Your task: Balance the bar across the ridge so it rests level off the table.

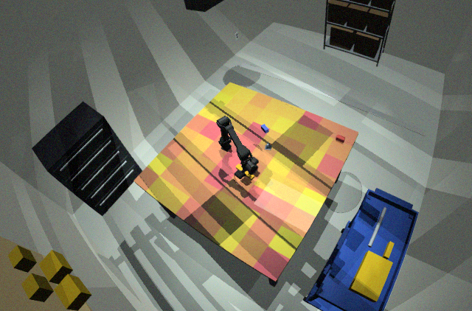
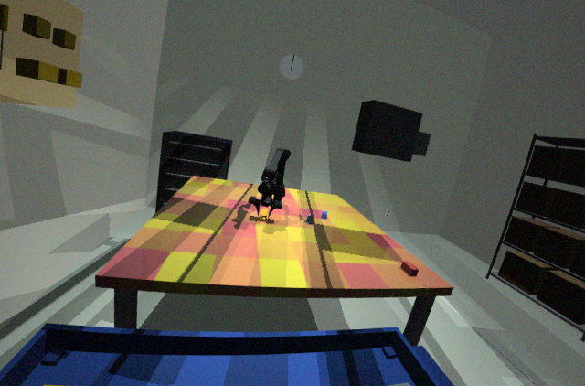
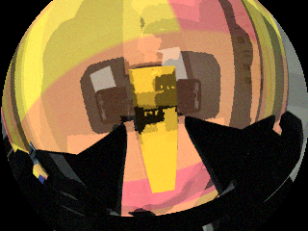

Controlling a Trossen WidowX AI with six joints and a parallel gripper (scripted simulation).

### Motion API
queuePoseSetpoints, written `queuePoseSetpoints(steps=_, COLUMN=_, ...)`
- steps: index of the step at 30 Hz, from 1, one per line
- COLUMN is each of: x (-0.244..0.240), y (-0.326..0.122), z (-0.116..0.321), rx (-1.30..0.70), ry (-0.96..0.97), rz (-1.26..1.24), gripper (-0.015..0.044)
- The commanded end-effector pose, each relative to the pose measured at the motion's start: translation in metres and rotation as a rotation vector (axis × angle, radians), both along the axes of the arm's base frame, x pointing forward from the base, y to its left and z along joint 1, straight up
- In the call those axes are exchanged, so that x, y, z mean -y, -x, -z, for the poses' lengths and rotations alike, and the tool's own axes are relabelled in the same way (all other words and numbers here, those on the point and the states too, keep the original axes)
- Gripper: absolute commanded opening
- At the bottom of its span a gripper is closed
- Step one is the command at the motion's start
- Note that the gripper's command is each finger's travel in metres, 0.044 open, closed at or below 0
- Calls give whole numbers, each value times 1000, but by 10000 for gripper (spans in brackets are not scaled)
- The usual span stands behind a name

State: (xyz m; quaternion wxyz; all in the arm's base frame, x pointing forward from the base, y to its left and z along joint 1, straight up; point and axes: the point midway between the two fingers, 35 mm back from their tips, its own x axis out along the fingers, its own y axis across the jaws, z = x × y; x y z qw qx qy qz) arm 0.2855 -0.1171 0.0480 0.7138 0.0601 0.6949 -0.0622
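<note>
The yellow bar (image 1: 249, 175) (image 2: 263, 215) (image 3: 164, 161) lies lengthwise between the fingers, on or just over the table; contact with the table is not clear. My gripper (image 1: 243, 172) (image 2: 264, 214) (image 3: 156, 125) is open and low, pointing down, with a fingertip on each side of the bar. Narrow gaps show between bar and fingertips in the wrist view. A small grey-blue piece (image 1: 268, 146) (image 2: 310, 219), probably the ridge, stands on the table away from the gripper; its shape is too small to make out. Nothing rests on it that I can see.
A small blue block (image 1: 265, 128) (image 2: 324, 214) lies near the grey-blue piece. A red block (image 1: 340, 138) (image 2: 409, 268) lies near a far table corner. Dark shadow stripes cross the patchwork table (image 1: 274, 265) (image 2: 283, 273). A blue cart (image 1: 380, 231) (image 2: 264, 367) stands off the table.
</note>
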Motion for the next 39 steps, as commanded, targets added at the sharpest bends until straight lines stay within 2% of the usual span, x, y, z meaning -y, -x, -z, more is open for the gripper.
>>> queuePoseSetpoints(steps=1, x=0, y=0, z=0, rx=0, ry=-1, rz=0, gripper=184)
queuePoseSetpoints(steps=3, x=0, y=0, z=0, rx=0, ry=-1, rz=0, gripper=131)
queuePoseSetpoints(steps=9, x=0, y=0, z=0, rx=0, ry=-1, rz=0, gripper=91)
queuePoseSetpoints(steps=13, x=0, y=-1, z=-6, rx=0, ry=0, rz=0, gripper=0)
queuePoseSetpoints(steps=39, x=1, y=-1, z=-73, rx=-3, ry=3, rz=3, gripper=0)
